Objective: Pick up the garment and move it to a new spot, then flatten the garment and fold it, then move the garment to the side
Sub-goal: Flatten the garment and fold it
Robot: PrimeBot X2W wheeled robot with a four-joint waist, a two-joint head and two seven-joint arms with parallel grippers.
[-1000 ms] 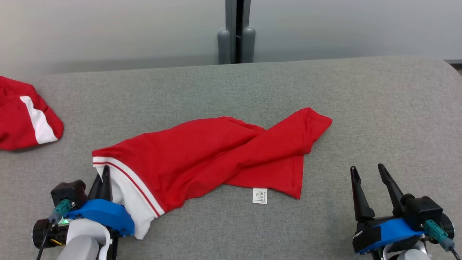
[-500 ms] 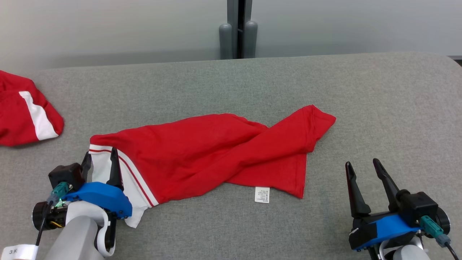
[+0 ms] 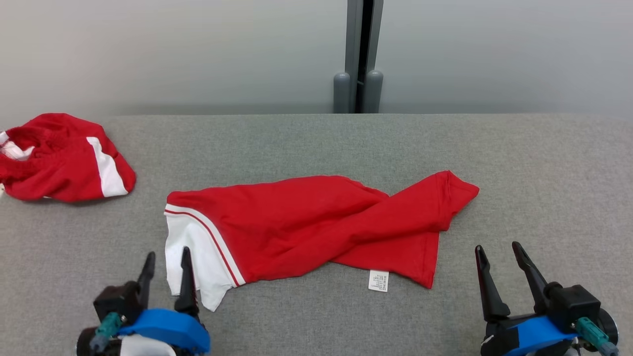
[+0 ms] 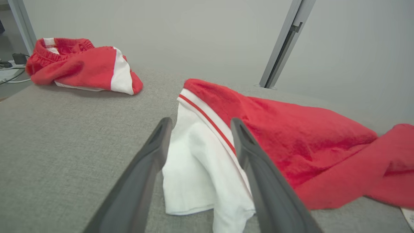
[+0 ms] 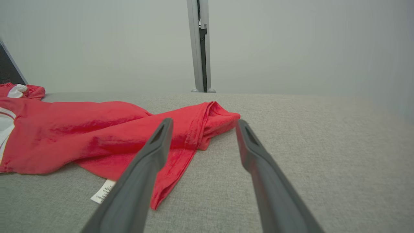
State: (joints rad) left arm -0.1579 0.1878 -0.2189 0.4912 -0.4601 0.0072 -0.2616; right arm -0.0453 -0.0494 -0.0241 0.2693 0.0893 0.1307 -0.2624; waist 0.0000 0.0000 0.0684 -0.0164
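Observation:
A red garment [image 3: 316, 222] with a white, red-striped end lies twisted across the middle of the grey table [image 3: 544, 173]. Its white end [image 4: 200, 158] points toward my left gripper [image 3: 167, 257], which stands open at the table's front left, just short of the cloth and holding nothing. In the left wrist view the left gripper [image 4: 199, 124] frames the white end between its fingers. My right gripper [image 3: 497, 247] is open at the front right, apart from the garment [image 5: 113, 129], whose red corner and white label [image 5: 103, 191] lie ahead and left of it.
A second red and white garment [image 3: 64, 158] lies bunched at the table's far left; the left wrist view has this bunched garment [image 4: 81, 66] near the left edge. A grey post [image 3: 358, 54] stands against the wall behind. Bare table stretches to the right.
My left gripper opened and let go of the garment's white end, then drew back toward me. The head camera shifted. The right gripper stayed open.

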